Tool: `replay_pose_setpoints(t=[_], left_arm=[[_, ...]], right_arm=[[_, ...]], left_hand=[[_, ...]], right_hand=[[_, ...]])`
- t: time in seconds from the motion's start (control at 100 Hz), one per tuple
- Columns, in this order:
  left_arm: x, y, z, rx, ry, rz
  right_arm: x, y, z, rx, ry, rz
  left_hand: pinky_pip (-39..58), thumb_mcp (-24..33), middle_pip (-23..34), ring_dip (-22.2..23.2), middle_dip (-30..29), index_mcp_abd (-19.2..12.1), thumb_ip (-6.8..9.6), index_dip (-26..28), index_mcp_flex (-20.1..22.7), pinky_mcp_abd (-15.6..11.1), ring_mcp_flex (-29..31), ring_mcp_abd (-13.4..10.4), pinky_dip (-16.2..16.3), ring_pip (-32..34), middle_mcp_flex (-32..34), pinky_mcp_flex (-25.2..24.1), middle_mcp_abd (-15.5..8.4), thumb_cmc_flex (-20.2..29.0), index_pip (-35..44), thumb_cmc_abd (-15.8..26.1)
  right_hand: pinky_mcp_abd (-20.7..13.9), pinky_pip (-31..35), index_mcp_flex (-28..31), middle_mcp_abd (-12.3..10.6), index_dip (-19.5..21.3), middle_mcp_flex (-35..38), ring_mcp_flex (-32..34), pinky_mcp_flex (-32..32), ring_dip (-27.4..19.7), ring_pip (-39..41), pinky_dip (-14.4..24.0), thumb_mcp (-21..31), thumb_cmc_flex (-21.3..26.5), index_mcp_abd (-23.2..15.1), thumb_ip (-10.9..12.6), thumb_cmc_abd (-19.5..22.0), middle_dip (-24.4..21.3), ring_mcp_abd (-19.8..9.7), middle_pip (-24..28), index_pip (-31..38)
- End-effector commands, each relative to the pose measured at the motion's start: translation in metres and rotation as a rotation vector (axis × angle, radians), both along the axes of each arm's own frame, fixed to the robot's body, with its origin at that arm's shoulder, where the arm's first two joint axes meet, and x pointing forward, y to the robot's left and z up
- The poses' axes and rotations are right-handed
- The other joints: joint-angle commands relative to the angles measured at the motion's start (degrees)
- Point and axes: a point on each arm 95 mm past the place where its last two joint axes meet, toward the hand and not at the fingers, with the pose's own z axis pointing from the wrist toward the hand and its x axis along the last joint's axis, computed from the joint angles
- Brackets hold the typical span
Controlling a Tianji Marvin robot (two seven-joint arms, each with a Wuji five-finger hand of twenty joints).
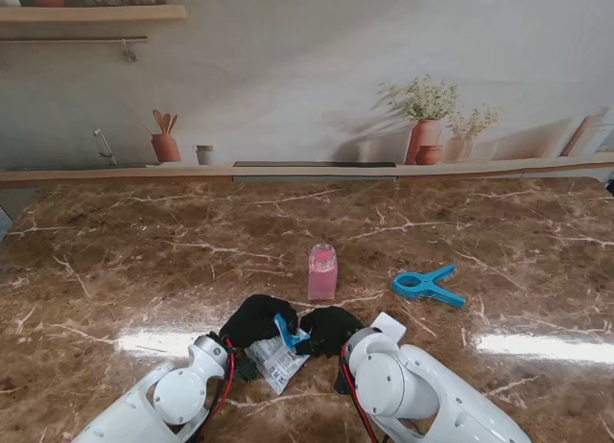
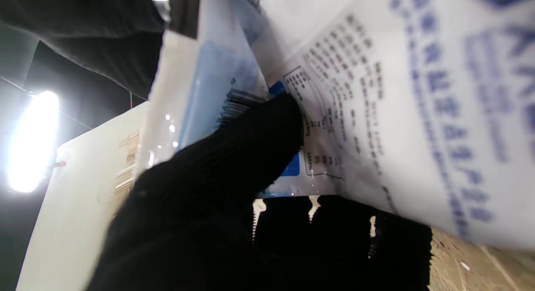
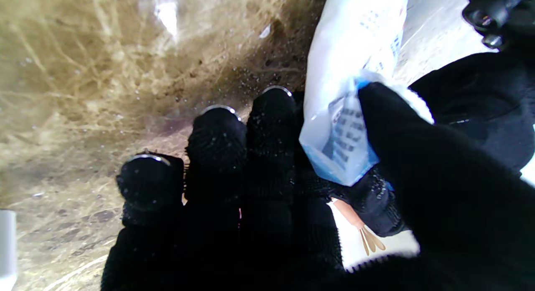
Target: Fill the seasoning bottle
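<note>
In the stand's view, the seasoning bottle (image 1: 322, 271) stands upright on the marble table (image 1: 144, 261), near the middle, with a pink body and a clear cap. It is a little farther from me than the two hands and nothing touches it. A blue clip (image 1: 428, 286) lies on the table to the right of the bottle, well apart from it. Nearer to me, the left hand (image 1: 254, 320) and the right hand (image 1: 329, 330), both in black gloves, meet at a white seasoning bag (image 1: 275, 361) with blue print. Each hand holds the upper part of the bag, and its blue corner shows between them.

In the left wrist view, the bag (image 2: 376, 94) fills most of the picture. One black finger (image 2: 234, 157) of the left hand presses against its printed face, so this hand is grasping the bag.

In the right wrist view, the thumb (image 3: 418, 157) of the right hand and a finger behind it pinch the blue edge of the bag (image 3: 351, 73). The other fingers (image 3: 217, 136) are stretched toward the table.
</note>
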Motion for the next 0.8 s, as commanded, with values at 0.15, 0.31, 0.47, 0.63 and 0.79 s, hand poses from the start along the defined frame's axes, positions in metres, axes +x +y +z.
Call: replay_pose_setpoints(t=[0.15, 0.31, 0.47, 0.63, 0.79], left_arm=[[-0.001, 0.015, 0.003, 0.037, 0.04, -0.039], [0.002, 0.029, 0.014, 0.022, 0.064, -0.029], [0.004, 0.033, 0.021, 0.019, 0.067, 0.001], [0.001, 0.031, 0.022, 0.031, 0.101, -0.002], [0.001, 0.032, 0.02, 0.158, 0.102, -0.062]], right_arm=[[-0.005, 0.001, -0.005, -0.043, -0.042, 0.015], [-0.006, 0.0, 0.0, -0.071, -0.11, 0.02], [-0.008, 0.002, 0.003, -0.105, -0.171, 0.05], [-0.009, 0.007, 0.005, -0.119, -0.234, 0.073], [-0.009, 0.008, 0.008, -0.098, -0.266, 0.077]], left_hand=[[-11.1, 7.9, 1.6, -5.0, -15.8, -1.4, 0.73, -1.1, -22.6, -1.3, -17.5, -1.1, 1.9, -14.0, -20.2, -13.2, -2.1, -16.4, -2.3, -2.5], [-17.1, -6.6, -1.5, -8.1, -18.0, 2.8, 6.62, 3.5, -28.6, -1.4, -24.8, -1.0, 2.8, -17.9, -26.5, -17.9, -1.9, -33.2, -12.0, 3.4], [-17.9, -32.5, -2.1, -7.7, -17.7, 4.3, 8.53, 6.3, -30.6, -2.4, -25.4, -0.7, 3.4, -17.6, -26.5, -18.1, -1.4, -33.8, -14.8, 13.1], [-18.3, -46.5, -2.6, -7.4, -17.7, 8.6, 10.18, 1.4, -28.6, -3.0, -25.5, 0.1, 3.2, -17.0, -25.0, -18.5, 0.0, -29.8, -21.0, 17.9], [-16.3, -30.7, -1.6, -6.9, -18.2, 9.3, 8.93, -6.6, -25.9, -2.4, -23.2, 0.4, 3.6, -15.3, -21.9, -17.2, 0.6, -29.4, -24.4, 10.7]], right_hand=[[-1.6, 4.7, 5.0, -3.3, 7.8, 3.2, 3.9, 2.4, 1.6, 3.4, 2.1, 5.8, 2.3, -11.8, 0.5, -3.1, 3.6, -3.3, 2.4, 4.7], [-1.5, 4.7, 5.1, -3.3, 8.4, 3.3, 3.8, 2.4, 1.7, 3.6, 2.0, 5.9, 2.3, -12.0, 0.2, -3.0, 4.0, -3.3, 2.3, 4.3], [-1.5, 4.6, 5.1, -3.3, 8.9, 3.3, 3.5, 2.2, 1.8, 3.8, 2.0, 5.8, 2.3, -12.2, 0.0, -3.0, 4.2, -3.5, 2.1, 4.0], [-1.5, 4.6, 5.2, -3.3, 9.1, 3.3, 3.6, 2.2, 2.0, 4.1, 2.0, 5.8, 2.2, -12.4, -0.1, -2.9, 4.5, -3.7, 2.2, 3.8], [-1.4, 4.7, 5.3, -3.3, 9.4, 3.3, 3.7, 2.3, 2.0, 4.2, 2.0, 6.0, 2.2, -12.4, -0.3, -2.9, 4.8, -3.6, 2.3, 3.6]])
